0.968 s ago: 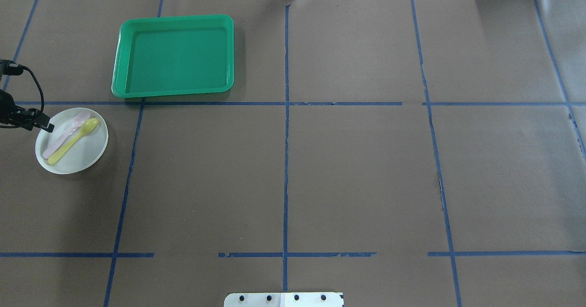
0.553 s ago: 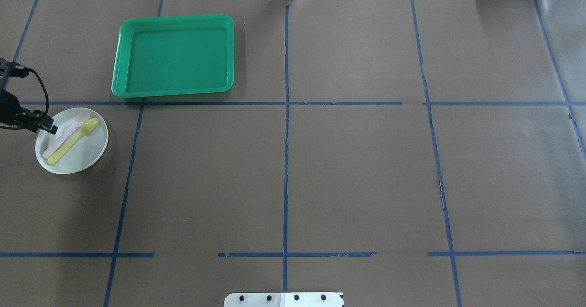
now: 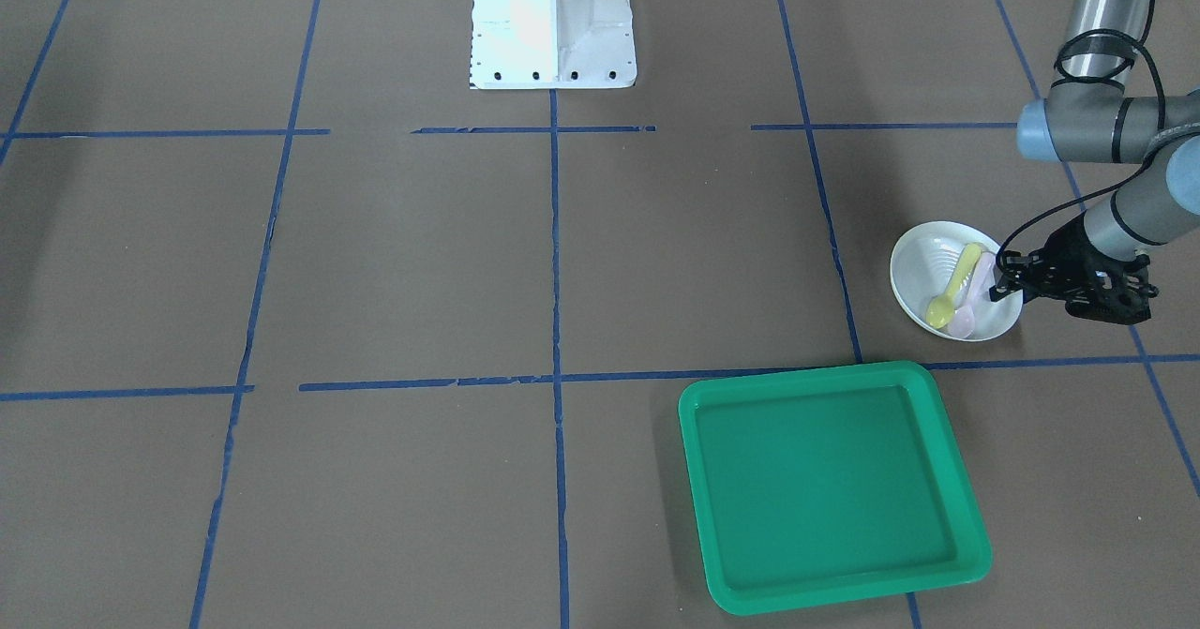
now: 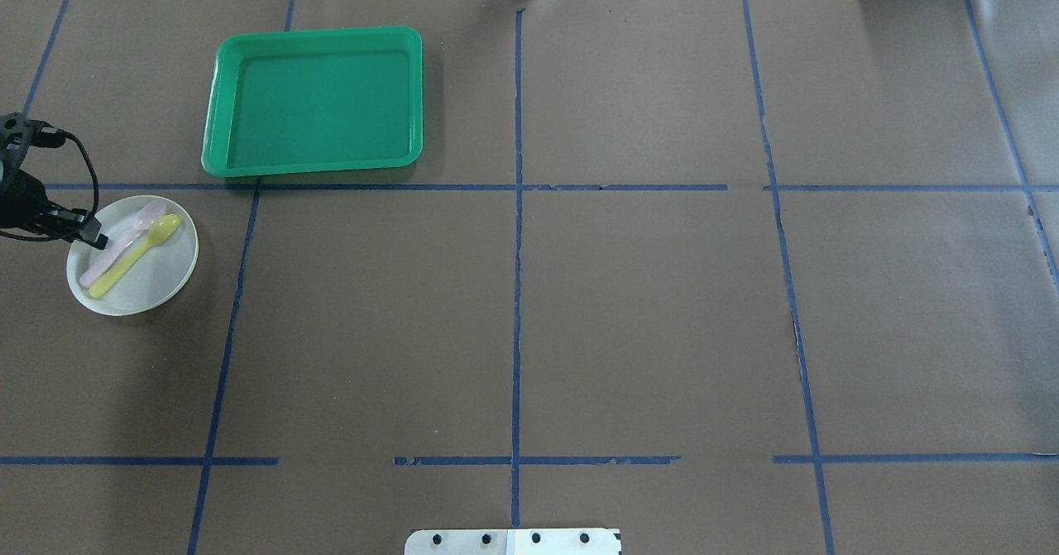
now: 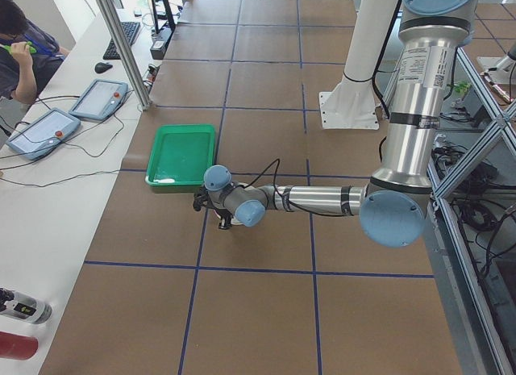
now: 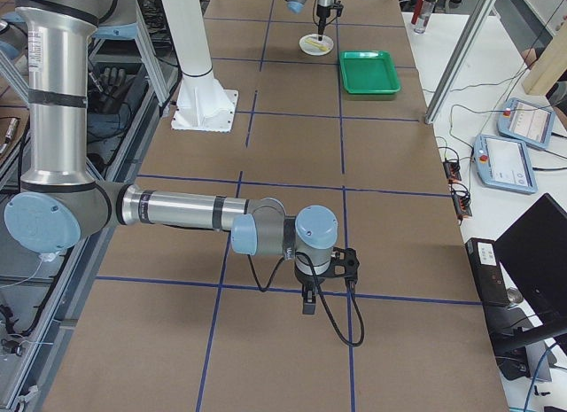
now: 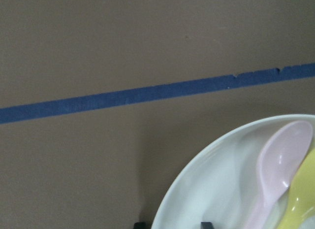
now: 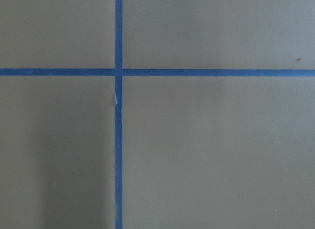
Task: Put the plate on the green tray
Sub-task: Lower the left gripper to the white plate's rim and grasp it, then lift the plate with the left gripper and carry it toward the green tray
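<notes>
L claw [image 4: 98,241] tips seem to straddle plate [image 4: 154,279] rim; pinching or not, can't tell. Plate sits on desk [image 4: 579,307], apart from green tray [image 4: 314,165]. R claw [image 6: 306,303]: can't tell if spread.

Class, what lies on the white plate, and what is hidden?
A pink spoon and a yellow spoon lie side by side on the plate. The left gripper covers part of its rim, so that spot is hidden.
</notes>
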